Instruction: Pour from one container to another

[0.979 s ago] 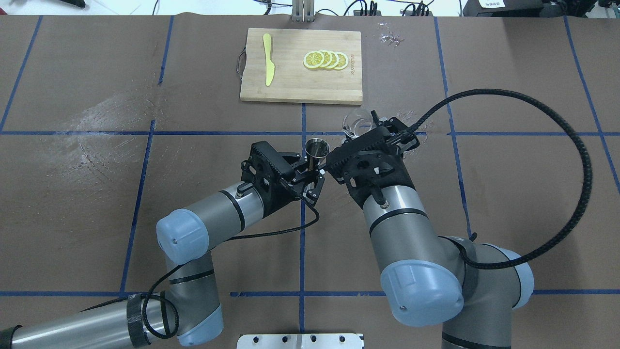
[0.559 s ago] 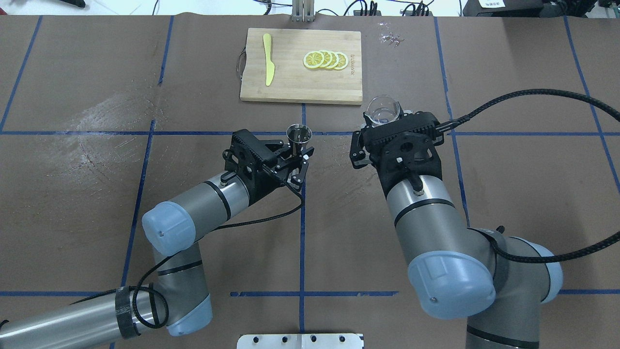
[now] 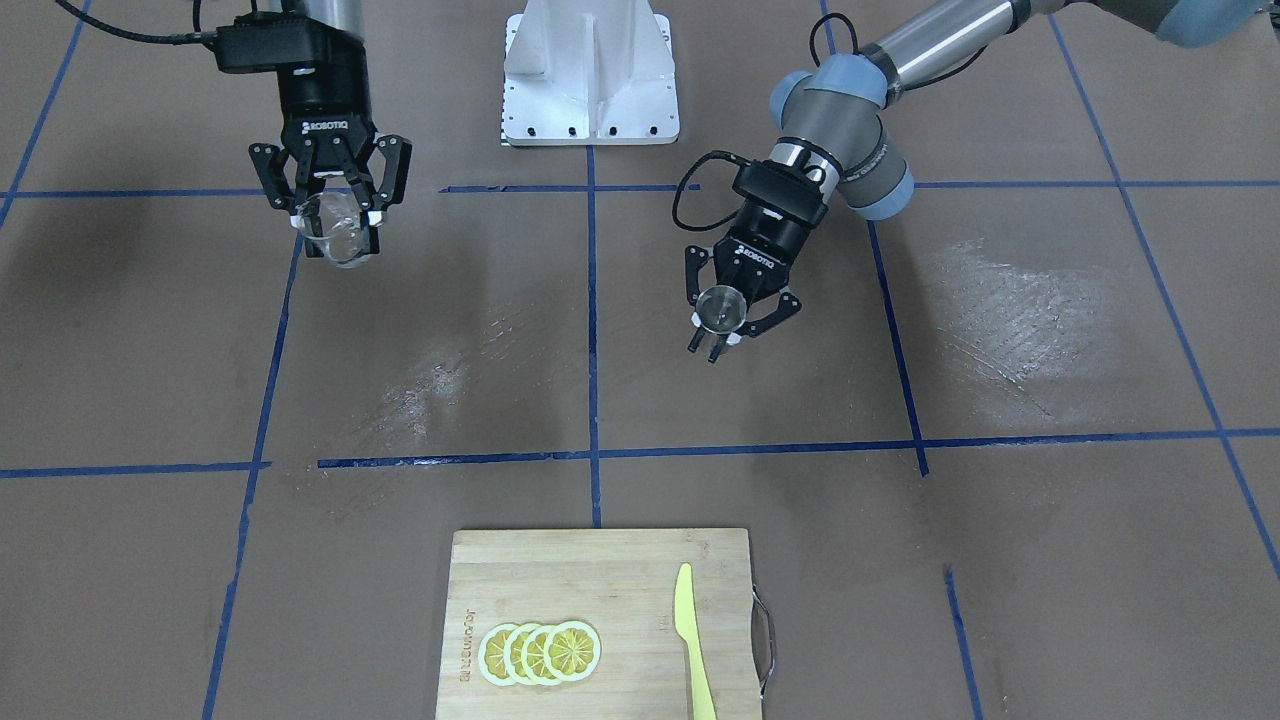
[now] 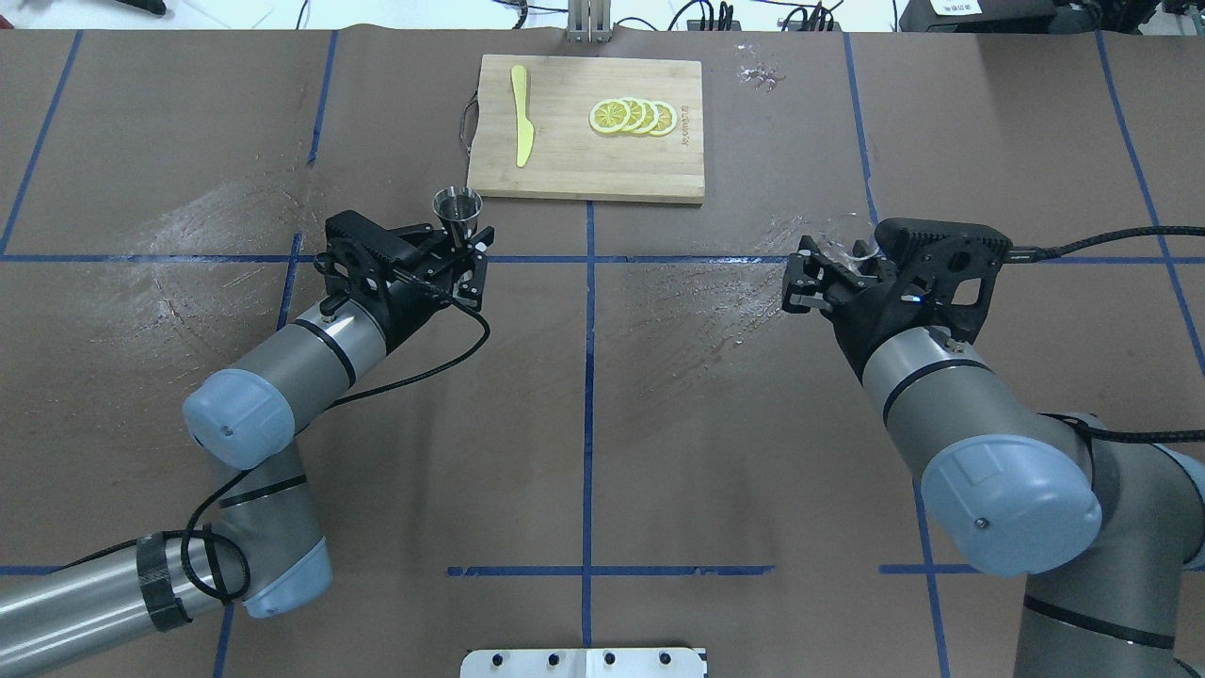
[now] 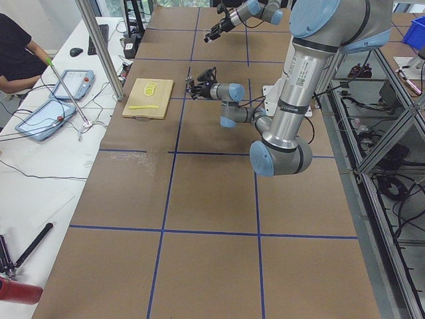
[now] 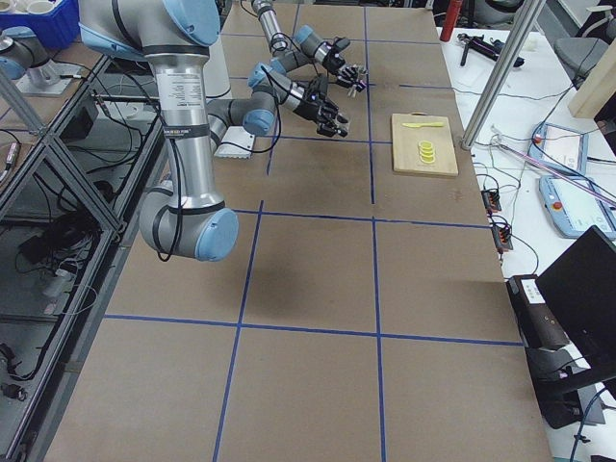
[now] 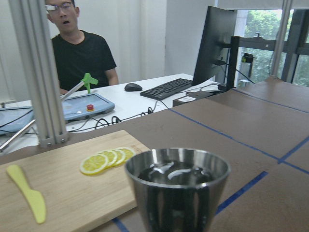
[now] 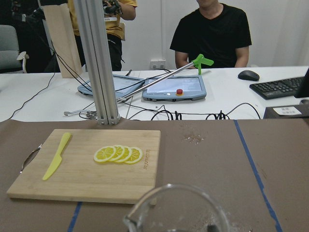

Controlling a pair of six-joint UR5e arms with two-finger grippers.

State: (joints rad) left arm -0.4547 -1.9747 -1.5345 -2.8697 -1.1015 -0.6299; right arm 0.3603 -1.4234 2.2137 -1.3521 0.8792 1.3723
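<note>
1. Steel cup (image 4: 457, 205): it sits upright in the left gripper (image 4: 460, 247), which is closed around its lower part. In the overhead view it is in the upper left, just in front of the wooden cutting board (image 4: 565, 165). The left wrist view shows liquid inside it.
2. The glass cup (image 3: 345, 245) with a spout is held in the right gripper (image 3: 336, 222), which is closed around its sides. In the overhead view it is in the right half. I cannot tell if anything is in it.
3. The two cups are well apart, with a wide bare stretch of desk (image 4: 584, 424) between them. Both are held up off the desk.
4. My guess: the glass cup was the one to pour from, into the steel cup. The glass lies far to its right in the overhead view, and the cups have already been together and are now moving apart, to be set down.
</note>
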